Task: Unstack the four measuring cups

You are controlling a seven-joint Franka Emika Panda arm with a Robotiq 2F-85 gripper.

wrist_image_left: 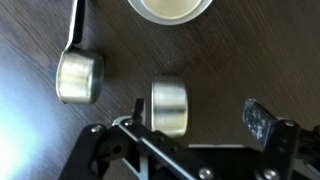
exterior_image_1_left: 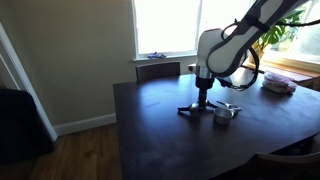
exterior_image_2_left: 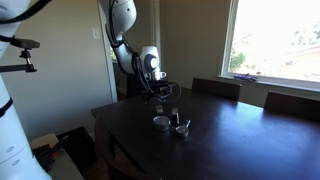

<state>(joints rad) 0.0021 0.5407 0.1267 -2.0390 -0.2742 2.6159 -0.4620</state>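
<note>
The shiny round metal measuring cups (wrist_image_left: 80,78) are bright silver with pale glints along their rims. The largest cup (wrist_image_left: 172,8) looks creamy white inside. The wooden tabletop (wrist_image_left: 30,120) is dark brown with fine, faint grain streaks. The metal claw (wrist_image_left: 198,112) is matte black. In an exterior view the jointed robot arm (exterior_image_1_left: 215,50) is white with black bands, the painted wall (exterior_image_1_left: 90,50) is beige, and the plank floor (exterior_image_1_left: 90,150) is warm brown.

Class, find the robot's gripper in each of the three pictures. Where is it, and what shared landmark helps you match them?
Exterior view: gripper right of centre, pointing down.
Exterior view: gripper at centre, pointing down.
Wrist view: gripper along the bottom edge, open.
Shared landmark: the shiny measuring cups close by it.
</note>
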